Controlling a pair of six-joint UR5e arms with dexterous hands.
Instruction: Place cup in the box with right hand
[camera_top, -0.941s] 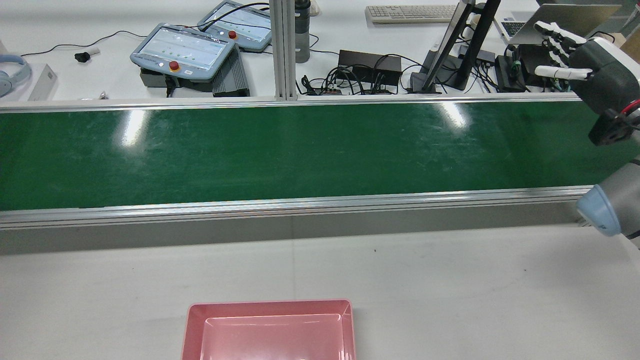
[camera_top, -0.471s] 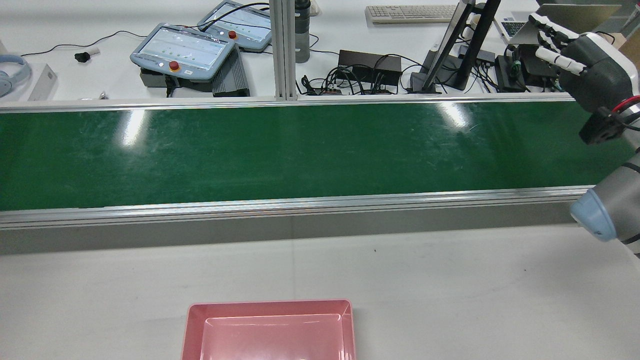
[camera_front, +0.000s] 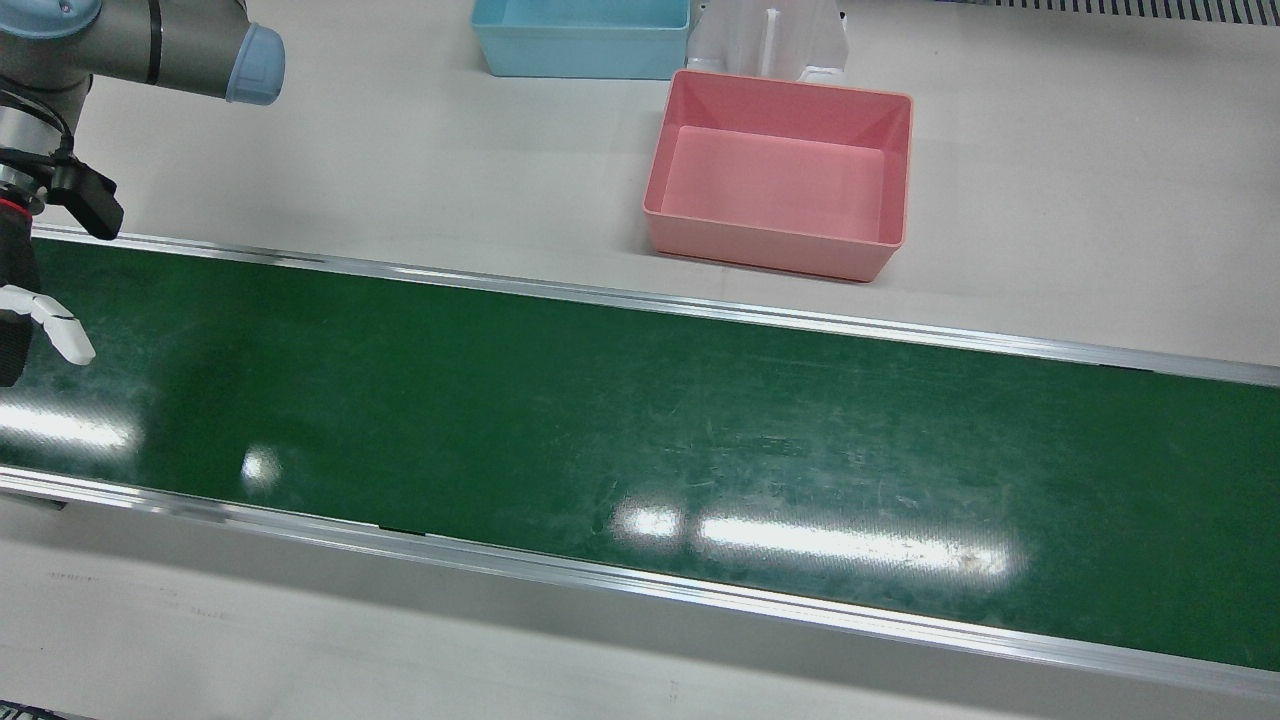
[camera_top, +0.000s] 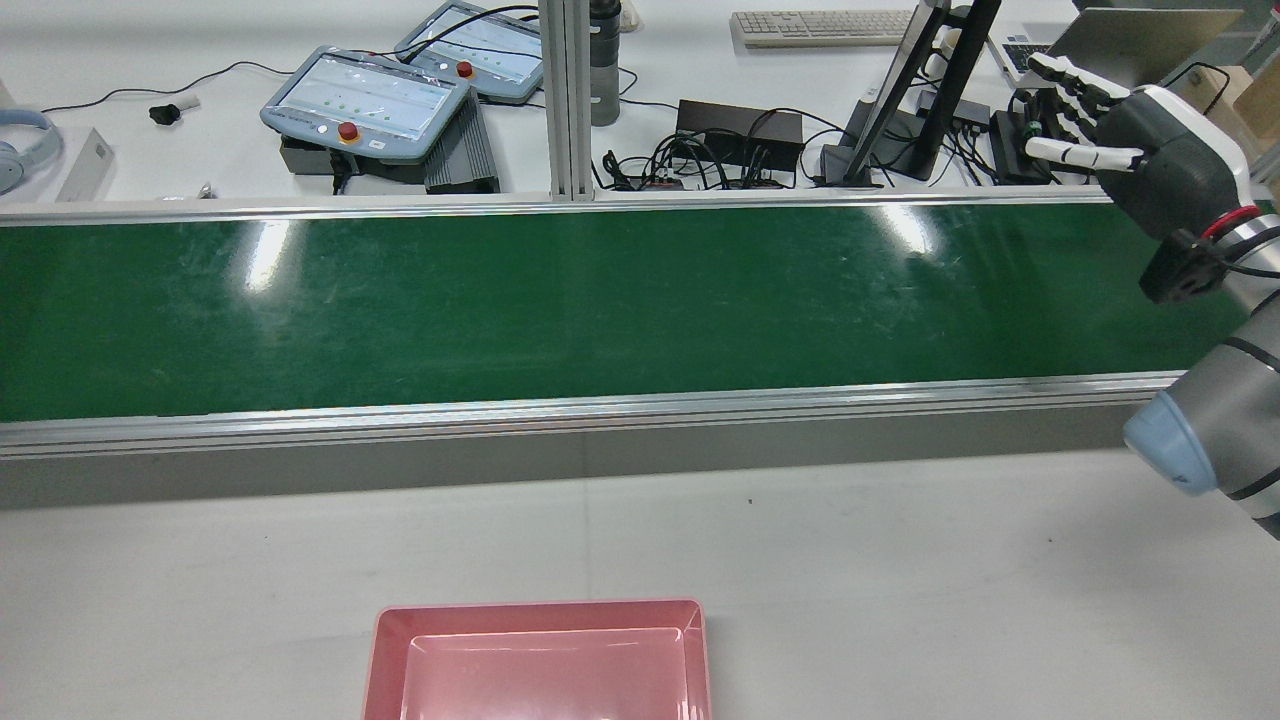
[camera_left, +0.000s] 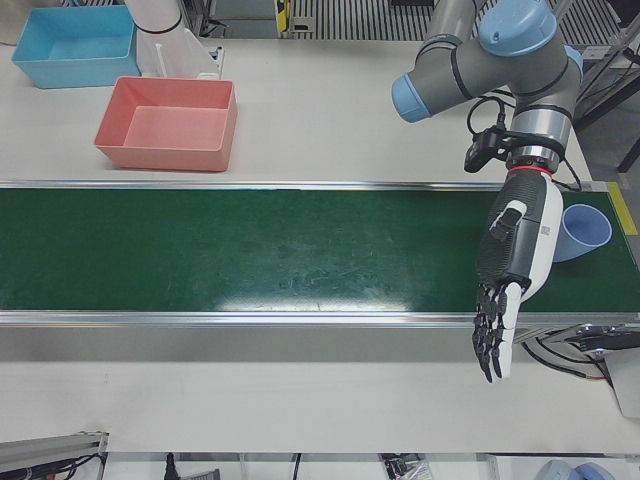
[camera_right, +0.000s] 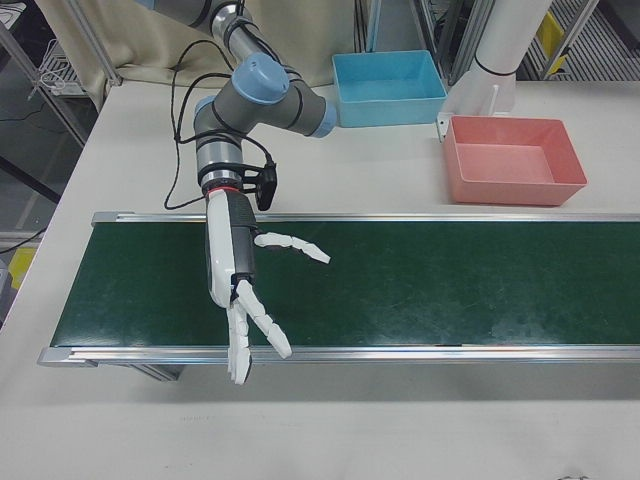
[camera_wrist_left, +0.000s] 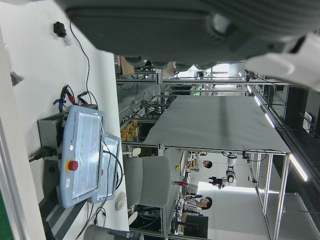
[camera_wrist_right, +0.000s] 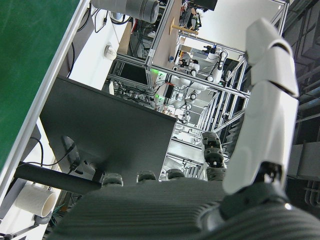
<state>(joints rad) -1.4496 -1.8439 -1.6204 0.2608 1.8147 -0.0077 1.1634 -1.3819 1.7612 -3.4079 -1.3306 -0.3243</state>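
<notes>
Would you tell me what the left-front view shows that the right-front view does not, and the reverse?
Only the left-front view shows the left hand, open above the belt, and a blue cup lying on its side at the belt's end just behind that hand. Only the right-front view shows the right hand, open with fingers spread over the opposite end. Both share the green conveyor belt, the empty pink box and the blue box beside it on the table.

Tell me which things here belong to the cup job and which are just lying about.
Job: blue cup, right hand, green conveyor belt, pink box or blue box, cannot tell which.
Lying about: left hand, teach pendants, keyboard, headphones.
</notes>
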